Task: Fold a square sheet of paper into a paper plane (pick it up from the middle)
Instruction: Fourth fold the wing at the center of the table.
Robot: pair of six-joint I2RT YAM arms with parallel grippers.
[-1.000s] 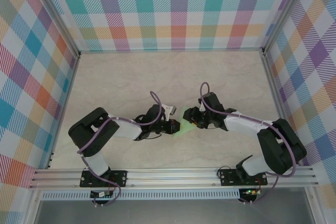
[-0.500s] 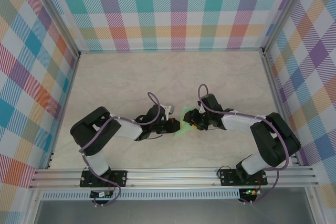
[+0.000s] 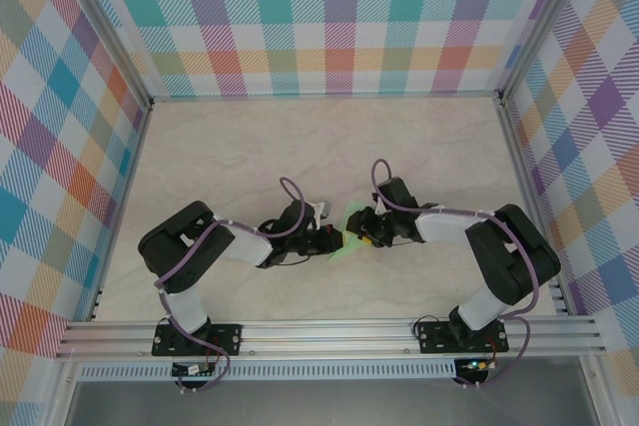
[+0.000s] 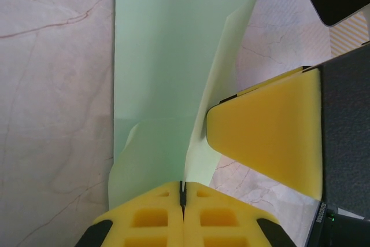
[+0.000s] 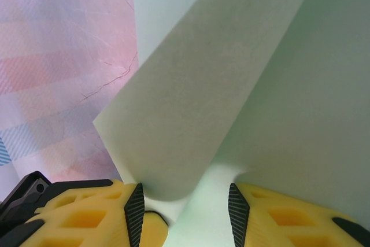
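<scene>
**A:** From above, where is the green sheet (image 3: 343, 248) lying?

**B:** On the table (image 3: 250, 147), towards the front, between the left claw (image 3: 333, 239) and right claw (image 3: 362, 232). They are meeting over it, probably so one anchors while the other shapes a fold.

**A:** And the left wrist camera?

**B:** The left claw (image 4: 182, 196) is pinching shut on the green sheet (image 4: 162, 56) where a flap is rising. A pad (image 4: 263, 137) of the right claw is pressing against that flap.

**A:** The right wrist camera?

**B:** The right claw (image 5: 182, 212) is standing about half wide. The raised flap of the green sheet (image 5: 191, 102) is sitting between its jaws, unsqueezed. I judge it is guiding the fold, not gripping.
</scene>
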